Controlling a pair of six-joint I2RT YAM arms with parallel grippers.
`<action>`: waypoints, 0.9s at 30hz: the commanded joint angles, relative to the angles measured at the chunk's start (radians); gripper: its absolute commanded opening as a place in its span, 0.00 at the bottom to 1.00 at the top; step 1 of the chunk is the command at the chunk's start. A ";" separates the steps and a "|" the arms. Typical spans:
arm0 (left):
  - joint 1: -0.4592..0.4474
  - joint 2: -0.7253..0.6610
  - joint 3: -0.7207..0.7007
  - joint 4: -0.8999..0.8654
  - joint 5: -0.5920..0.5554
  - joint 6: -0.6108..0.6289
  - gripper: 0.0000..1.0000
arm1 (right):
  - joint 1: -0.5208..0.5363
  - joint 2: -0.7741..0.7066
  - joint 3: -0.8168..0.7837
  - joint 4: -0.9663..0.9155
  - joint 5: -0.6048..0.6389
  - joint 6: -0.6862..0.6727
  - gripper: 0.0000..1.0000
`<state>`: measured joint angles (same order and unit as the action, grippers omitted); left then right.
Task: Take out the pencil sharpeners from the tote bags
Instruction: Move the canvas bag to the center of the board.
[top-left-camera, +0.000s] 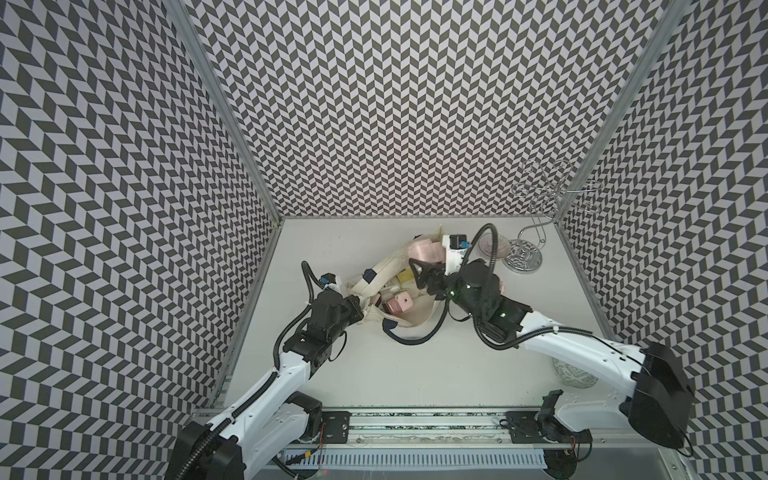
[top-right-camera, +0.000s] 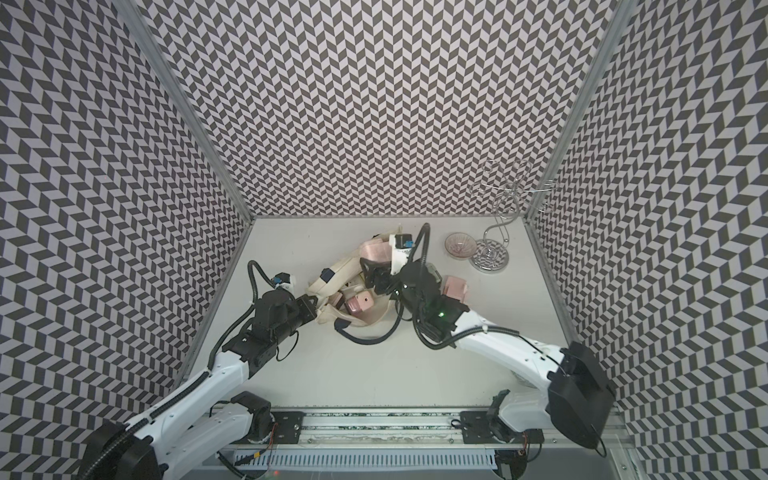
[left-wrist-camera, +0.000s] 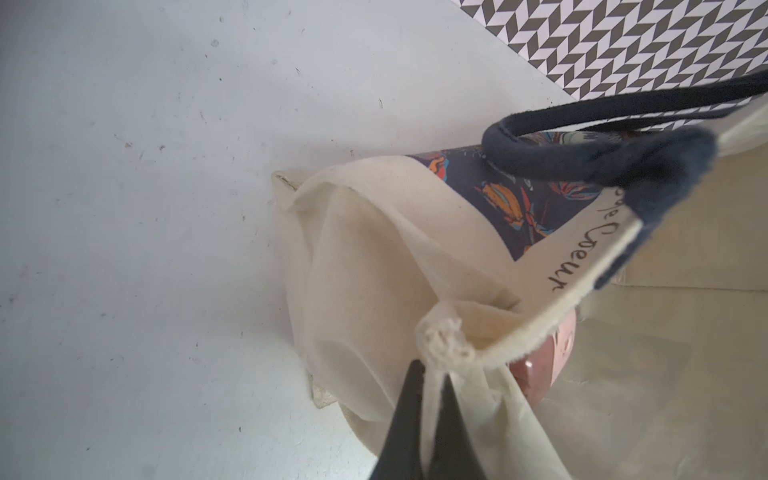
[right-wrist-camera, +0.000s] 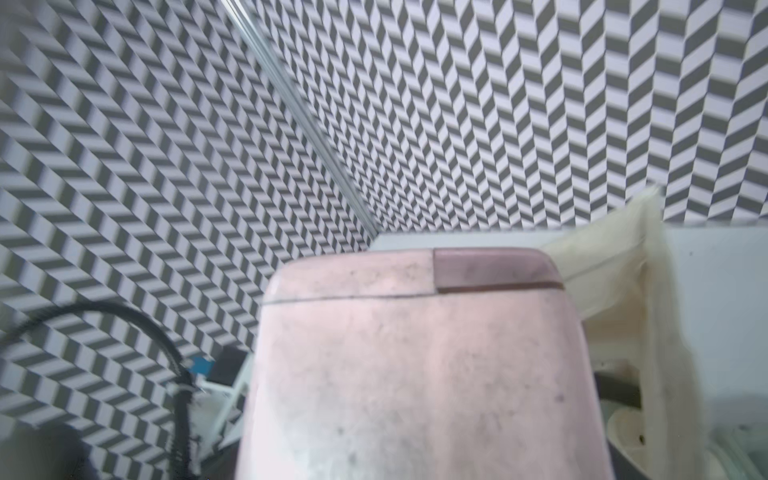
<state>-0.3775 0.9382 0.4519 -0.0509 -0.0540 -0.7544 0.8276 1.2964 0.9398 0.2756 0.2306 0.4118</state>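
A pink sharpener (right-wrist-camera: 415, 365) fills the right wrist view, apparently held between the right gripper's (top-left-camera: 422, 270) wide-set jaws over the tote (top-left-camera: 384, 266), though the grip itself is hidden. A second sharpener (top-left-camera: 399, 311) lies inside the tote, whose rim the left gripper (left-wrist-camera: 428, 374) pinches shut.

Left arm (top-left-camera: 286, 374): extended forward and inward from its base, wrist low. Left gripper (left-wrist-camera: 430, 374): fingers pinched tight together on tote (left-wrist-camera: 374, 249) cloth. Right arm (top-left-camera: 561, 345): extended forward and inward toward centre. Right gripper (top-left-camera: 417, 266): jaws set wide, clasping a pink sharpener (right-wrist-camera: 415, 353); its fingers are hidden in the wrist view.
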 joint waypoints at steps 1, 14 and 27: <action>0.004 0.014 0.019 -0.022 -0.029 0.007 0.00 | -0.032 -0.037 -0.014 0.074 -0.012 0.015 0.64; 0.177 0.078 0.139 0.033 0.049 -0.043 0.00 | -0.228 -0.324 -0.350 -0.127 0.135 0.155 0.62; 0.372 0.055 0.230 0.008 0.155 -0.010 0.00 | -0.247 -0.283 -0.710 -0.023 0.050 0.353 0.61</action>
<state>-0.0299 1.0195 0.6548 -0.0357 0.0933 -0.7761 0.5896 0.9775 0.2287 0.1070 0.2935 0.6971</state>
